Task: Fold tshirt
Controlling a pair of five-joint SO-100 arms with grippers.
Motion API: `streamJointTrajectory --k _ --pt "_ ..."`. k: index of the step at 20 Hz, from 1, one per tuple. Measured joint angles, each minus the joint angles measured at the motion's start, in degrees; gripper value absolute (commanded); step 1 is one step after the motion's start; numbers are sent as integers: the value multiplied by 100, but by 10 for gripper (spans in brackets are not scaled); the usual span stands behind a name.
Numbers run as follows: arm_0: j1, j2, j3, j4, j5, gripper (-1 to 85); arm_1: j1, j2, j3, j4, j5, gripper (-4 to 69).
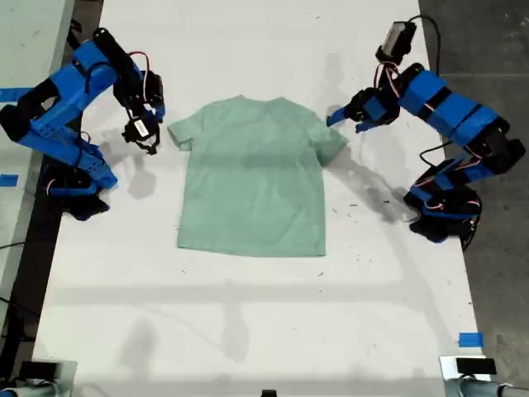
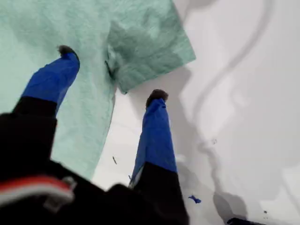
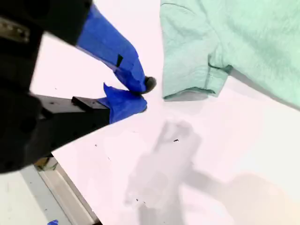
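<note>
1. Pincer, first (image 2: 112, 72): jaws standing wide apart, straddling the edge where a sleeve meets the body of the tshirt (image 2: 70, 89); holding nothing.
2. Pincer, second (image 3: 140, 96): tips nearly meeting, gripping nothing, hovering just beside the other sleeve.
3. Tshirt (image 1: 252, 178): lying flat, unfolded, mid-bench (image 1: 248, 314), between both arms. Judging it light, limp and slow to slide; best pinched at sleeve hems or shoulder corners.
4. Arms: both reaching inward from opposite sides in the exterior view, wrists pitching down toward the sleeves.
</note>
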Motion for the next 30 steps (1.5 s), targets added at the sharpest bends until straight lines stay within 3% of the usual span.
streamJointTrajectory --k 7,9,10,19,23,27,30 --pt "0 -149 88 -202 -9 0 255 -1644 791 -1863 -439 271" --pt "0 -220 88 -229 -9 0 255 -2048 686 -1951 -483 79" --pt "0 -264 88 -229 18 0 264 -2118 624 -1934 -510 24" --pt "149 -343 105 -334 -18 0 316 -2329 396 -2021 -729 -11" --pt "211 -343 141 -325 -26 0 299 -2364 9 -1556 -756 -10" --pt "229 -343 202 -360 -26 0 -290 -2364 -1415 18 -738 -10" --pt "237 -343 229 -369 -44 0 -932 -2364 -2312 185 -325 -10"
